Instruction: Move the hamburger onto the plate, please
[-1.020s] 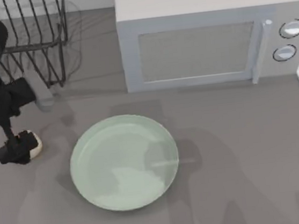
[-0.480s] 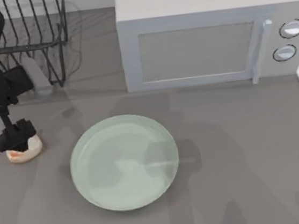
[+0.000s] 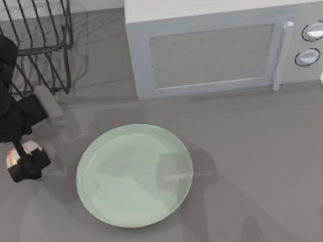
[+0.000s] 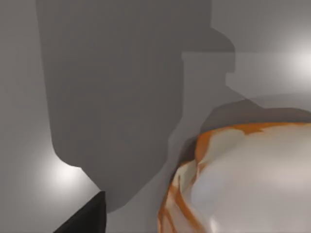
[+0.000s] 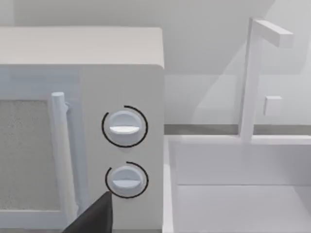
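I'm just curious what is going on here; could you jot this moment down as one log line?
phase: at pickup | left gripper: over hamburger, left of plate | plate: bare | right arm: near microwave dials

There is one hamburger point(image 3: 20, 153), one plate point(image 3: 134, 175), one microwave point(image 3: 222, 38) with two round knobs point(image 3: 315, 31), one wire rack point(image 3: 35, 36), and one sink point(image 5: 243, 189).

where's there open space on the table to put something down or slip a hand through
Bare table runs right of the plate, in front of the microwave, and along the near edge. The plate's own surface is bare. The left side is crowded: the left gripper sits over the hamburger below the wire rack.
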Motion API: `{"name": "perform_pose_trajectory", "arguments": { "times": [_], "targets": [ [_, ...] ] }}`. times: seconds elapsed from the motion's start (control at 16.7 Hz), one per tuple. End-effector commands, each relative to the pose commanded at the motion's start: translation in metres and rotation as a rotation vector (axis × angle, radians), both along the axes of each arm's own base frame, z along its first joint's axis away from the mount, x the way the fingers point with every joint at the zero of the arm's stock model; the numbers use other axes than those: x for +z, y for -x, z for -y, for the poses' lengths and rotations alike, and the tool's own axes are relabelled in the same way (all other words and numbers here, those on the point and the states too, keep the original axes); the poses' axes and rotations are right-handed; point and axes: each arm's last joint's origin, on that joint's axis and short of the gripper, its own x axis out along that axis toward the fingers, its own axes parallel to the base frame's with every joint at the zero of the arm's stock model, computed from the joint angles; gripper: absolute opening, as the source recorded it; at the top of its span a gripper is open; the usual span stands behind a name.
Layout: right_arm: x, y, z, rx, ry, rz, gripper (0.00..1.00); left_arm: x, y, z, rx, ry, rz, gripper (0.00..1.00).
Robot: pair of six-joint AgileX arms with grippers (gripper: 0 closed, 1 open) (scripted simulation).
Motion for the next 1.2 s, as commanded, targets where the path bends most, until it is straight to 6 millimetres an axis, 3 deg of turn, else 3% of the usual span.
{"name": "perform_pose_trajectory", "arguments": {
  "times": [0.3, 1.08, 1.2],
  "targets": [
    [0.0, 0.0, 0.0, 0.0, 0.0, 0.0, 1.0, -0.007, 0.0011, -0.0002, 0.0, 0.0, -0.005, 1.0],
    [0.0, 0.0, 0.0, 0.0, 0.0, 0.0, 1.0, -0.007, 0.0011, -0.0002, 0.0, 0.0, -0.005, 0.02],
    [0.0, 0.0, 0.0, 0.0, 0.0, 0.0, 1.0, -0.007, 0.0011, -0.0002, 0.0, 0.0, -0.005, 0.0]
  ]
}}
